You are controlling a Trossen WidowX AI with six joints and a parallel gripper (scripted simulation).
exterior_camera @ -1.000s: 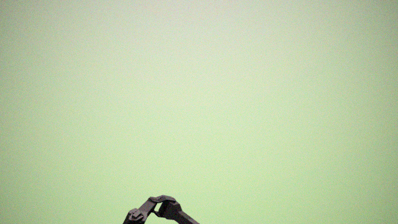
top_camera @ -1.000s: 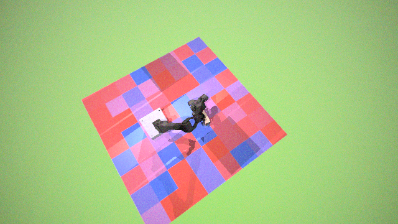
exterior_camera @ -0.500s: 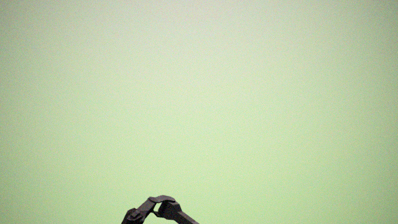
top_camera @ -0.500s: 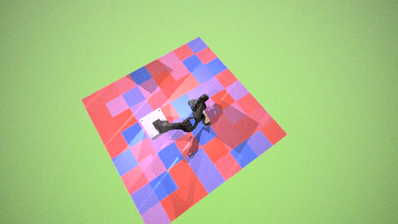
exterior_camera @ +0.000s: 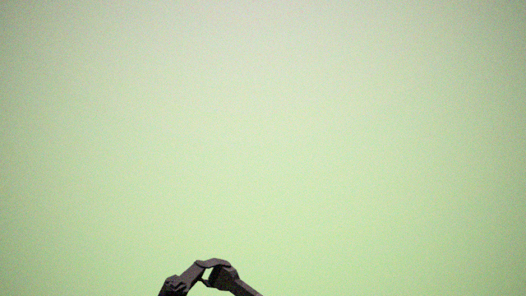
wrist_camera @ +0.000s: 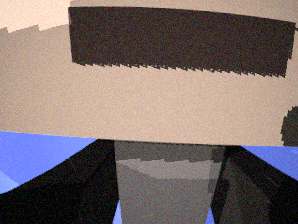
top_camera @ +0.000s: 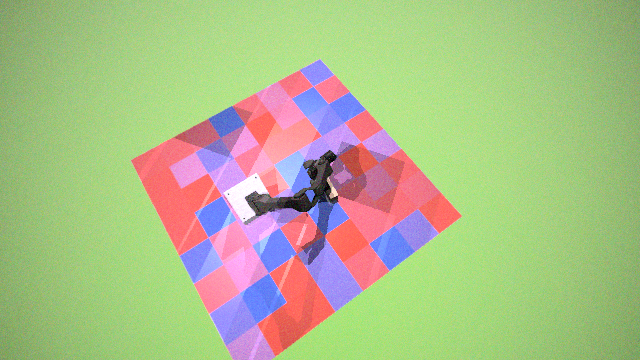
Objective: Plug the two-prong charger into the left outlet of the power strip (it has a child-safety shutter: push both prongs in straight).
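The grey charger (wrist_camera: pixel 167 195) is between the two black fingers of my gripper (wrist_camera: pixel 164 137), which is shut on it, in the lower middle of the wrist view. The far end of the charger meets the lower edge of the beige power strip (wrist_camera: pixel 150 107) (top_camera: pixel 332 189) in that view. The prongs are hidden there, and I cannot tell whether they are in an outlet. The strip fills the upper part of the wrist view, with a long dark band across it. No outlet can be made out. In the top view the strip is partly covered by the arm.
The black arm (top_camera: pixel 287 202) reaches from a white base plate (top_camera: pixel 240 196) over a red, blue and pink patchwork mat (top_camera: pixel 350 242). Shadows fall right of and below the arm. The exterior view shows only upper parts of the arm (exterior_camera: pixel 223 278) at its bottom edge.
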